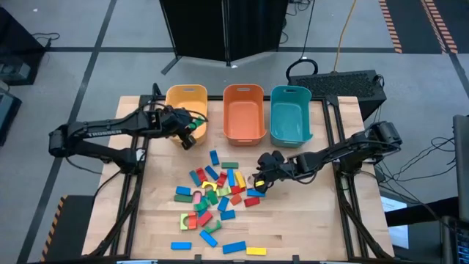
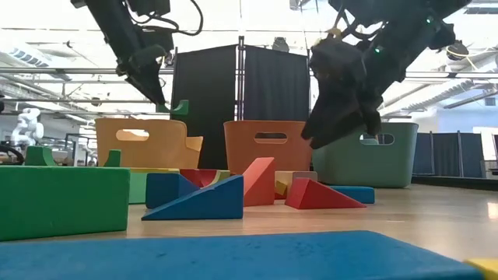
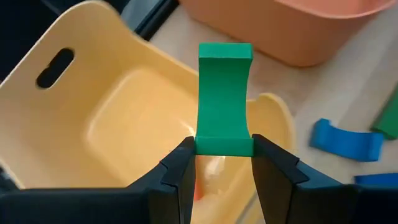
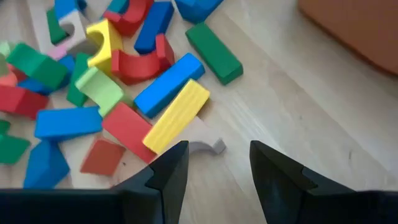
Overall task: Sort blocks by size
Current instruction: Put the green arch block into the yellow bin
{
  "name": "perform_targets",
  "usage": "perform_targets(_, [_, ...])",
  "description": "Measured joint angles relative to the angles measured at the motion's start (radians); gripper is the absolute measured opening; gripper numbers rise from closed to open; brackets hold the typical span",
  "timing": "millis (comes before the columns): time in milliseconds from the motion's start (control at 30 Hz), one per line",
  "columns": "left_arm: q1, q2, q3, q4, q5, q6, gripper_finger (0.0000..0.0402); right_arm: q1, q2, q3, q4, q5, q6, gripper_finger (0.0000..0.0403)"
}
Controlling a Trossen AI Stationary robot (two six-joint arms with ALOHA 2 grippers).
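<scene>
The left gripper [image 3: 221, 163] pinches a green arch block [image 3: 224, 99] (light, rigid, likely slick) by its flat sides above the yellow bin [image 3: 118, 118].

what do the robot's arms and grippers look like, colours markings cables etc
Both arms are dark, near black, built of slim jointed links. The left arm carries pale lettering along its forearm, too small to read. Black cables run beside the joints. The left gripper and right gripper each have two blocky, angular black fingers with flat inner faces.
</scene>
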State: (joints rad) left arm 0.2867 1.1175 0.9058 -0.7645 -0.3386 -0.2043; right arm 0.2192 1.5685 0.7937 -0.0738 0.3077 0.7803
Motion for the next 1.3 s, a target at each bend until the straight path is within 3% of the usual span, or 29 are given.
perform_targets(267, [0.103,0.0,0.0,-0.079,-0.001,0.002,0.0123,-0.001,0.016,0.0,-0.006,-0.01,0.018,0.016])
perform_targets(600, [0.193,0.0,-0.02,-0.098,0.004,0.009,0.0123,-0.001,0.017,0.0,-0.01,-0.029,-0.129,0.016])
perform_targets(733, [0.23,0.001,-0.061,-0.11,0.018,-0.008,0.0123,-0.001,0.017,0.0,-0.013,-0.093,-0.158,0.016])
perform_targets(1300, [0.283,0.009,-0.188,0.041,0.107,-0.052,0.0123,0.0,0.018,0.0,-0.004,-0.121,-0.043,0.016])
